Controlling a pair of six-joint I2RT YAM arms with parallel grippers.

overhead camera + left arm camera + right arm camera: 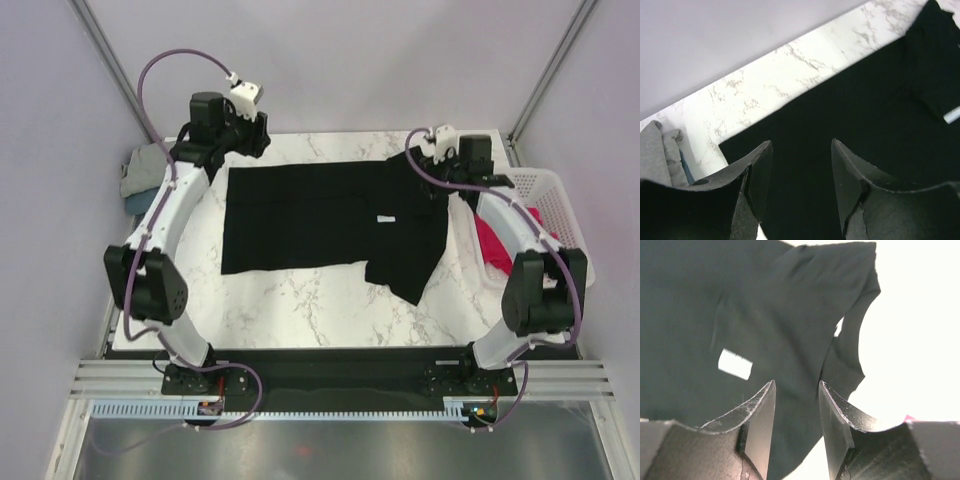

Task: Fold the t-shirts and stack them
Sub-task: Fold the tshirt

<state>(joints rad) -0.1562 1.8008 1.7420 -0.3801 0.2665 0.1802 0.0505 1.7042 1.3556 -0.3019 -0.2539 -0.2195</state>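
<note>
The black t-shirt (pixel 310 215) lies spread flat on the marble table (pixel 300 300), its small white tag (pixel 383 219) facing up and one sleeve sticking out at the front right. My left gripper (pixel 253 138) hovers open and empty over the shirt's far left corner (pixel 805 125). My right gripper (pixel 428 160) hovers open and empty over the shirt's far right part (pixel 765 315), near the tag (pixel 735 364). A grey shirt (pixel 143 165) and a dusty blue one (pixel 135 203) lie folded in a stack at the table's left edge. The pink-red shirt (pixel 494 245) is in the basket.
A white plastic mesh basket (pixel 548 200) stands at the right edge of the table. The grey shirt (pixel 655 152) shows at the left of the left wrist view. A grey wall runs behind the table.
</note>
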